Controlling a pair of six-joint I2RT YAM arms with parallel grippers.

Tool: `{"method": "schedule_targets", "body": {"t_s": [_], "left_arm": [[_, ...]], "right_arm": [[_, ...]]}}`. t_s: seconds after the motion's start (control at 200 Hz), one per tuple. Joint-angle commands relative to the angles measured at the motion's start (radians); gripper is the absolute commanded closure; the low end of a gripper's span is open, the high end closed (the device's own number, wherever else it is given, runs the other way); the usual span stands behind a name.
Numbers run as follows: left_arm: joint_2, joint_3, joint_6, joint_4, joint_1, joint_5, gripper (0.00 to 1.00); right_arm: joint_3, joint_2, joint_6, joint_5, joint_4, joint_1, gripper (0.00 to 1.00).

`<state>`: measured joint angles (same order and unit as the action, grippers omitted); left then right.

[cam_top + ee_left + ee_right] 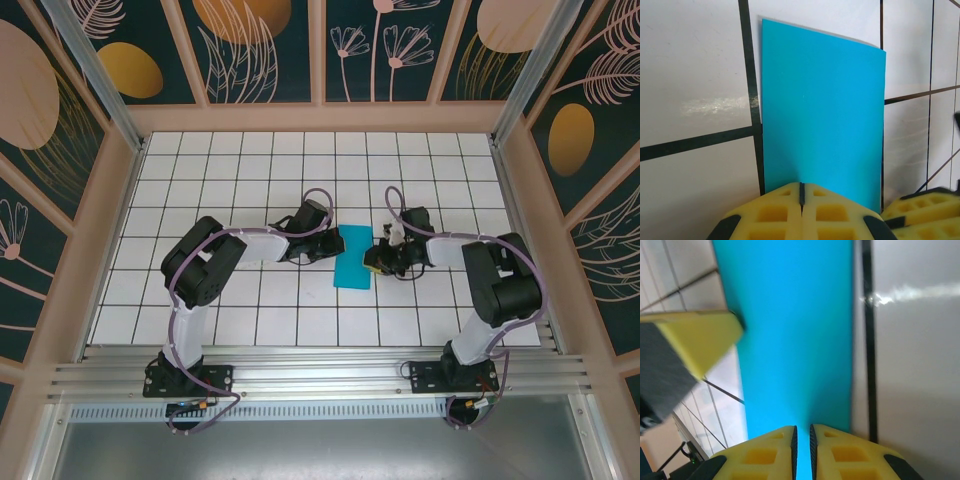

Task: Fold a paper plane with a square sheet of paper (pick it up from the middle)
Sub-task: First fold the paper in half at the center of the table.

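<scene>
Grid table [222, 317], centre: folded teal sheet [354, 258]. L gripper [801, 192] shut, pressing one edge, prob. as anchor; R gripper [802, 435] narrow, sliding along opposite edge to crease it.

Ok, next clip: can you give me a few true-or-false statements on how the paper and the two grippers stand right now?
1. The paper lies as a full open square. False: it shows as a narrow rectangle.
2. The left gripper is shut. True.
3. The right gripper is wide open and clear of the paper. False: its jaws are nearly closed, with paper seen through the thin slit between them.
4. The two grippers sit at opposite sides of the paper. True.
</scene>
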<state>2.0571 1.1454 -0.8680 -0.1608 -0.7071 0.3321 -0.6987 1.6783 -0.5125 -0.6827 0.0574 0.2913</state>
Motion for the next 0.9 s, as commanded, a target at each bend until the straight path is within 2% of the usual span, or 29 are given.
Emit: {"method": "schedule_targets", "body": {"t_s": [0.0,0.325,0.626,0.896], "left_arm": [[0.027,-0.044,0.018,0.132,-0.005,-0.027,1.00],[0.026,-0.042,0.020,0.133,-0.005,-0.025,1.00],[0.023,-0.047,0.019,0.131,-0.004,-0.025,1.00],[0.025,-0.043,0.021,0.133,-0.005,-0.022,1.00]], "right_arm": [[0.034,0.000,-0.011,-0.007,-0.014,0.007,0.82],[0.036,-0.139,0.006,-0.021,0.060,0.022,0.80],[0.150,-0.102,-0.031,-0.031,-0.020,0.072,0.80],[0.121,-0.165,-0.011,-0.026,0.048,0.079,0.79]]}}
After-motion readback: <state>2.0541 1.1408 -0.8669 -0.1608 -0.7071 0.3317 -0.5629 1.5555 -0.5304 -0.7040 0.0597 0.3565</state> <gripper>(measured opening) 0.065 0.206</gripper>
